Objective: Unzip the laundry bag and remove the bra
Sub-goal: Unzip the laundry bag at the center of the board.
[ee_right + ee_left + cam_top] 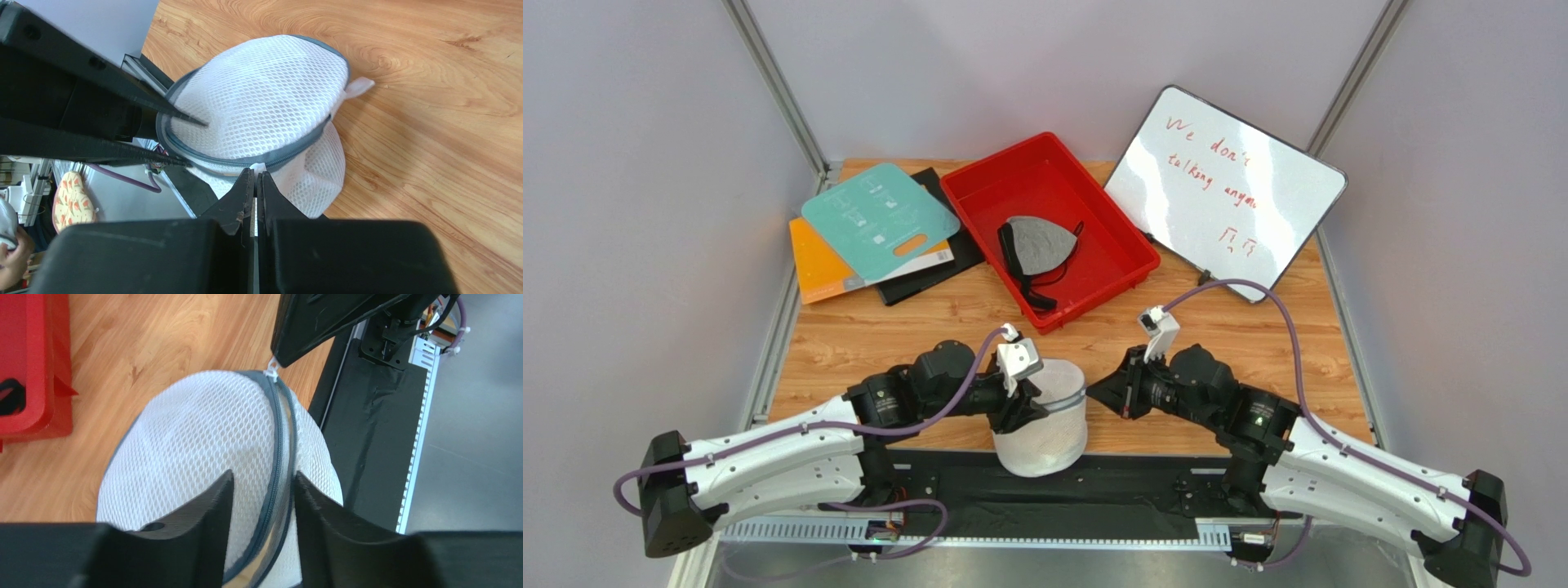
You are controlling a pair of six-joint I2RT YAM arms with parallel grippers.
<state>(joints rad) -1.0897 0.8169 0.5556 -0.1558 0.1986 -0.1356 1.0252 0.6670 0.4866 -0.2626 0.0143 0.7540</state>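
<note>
The laundry bag (1044,431), a white mesh dome with a grey zipper band, sits at the table's near edge between both arms. My left gripper (264,479) is open over it, one finger (209,508) on the mesh and the other just past the zipper band (279,447). My right gripper (255,174) is shut on the white zipper pull (256,166) at the bag's (264,98) rim; in the left wrist view its tip (277,355) meets the pull (272,369). A beige sliver (270,563) shows in the zipper gap; the bra is otherwise hidden.
A red tray (1112,208) behind the bag holds a grey bra with black straps (1038,245). A whiteboard (1222,184) leans at the back right. Teal, orange and black folders (879,221) lie at the back left. A black mat (1112,484) lines the near edge.
</note>
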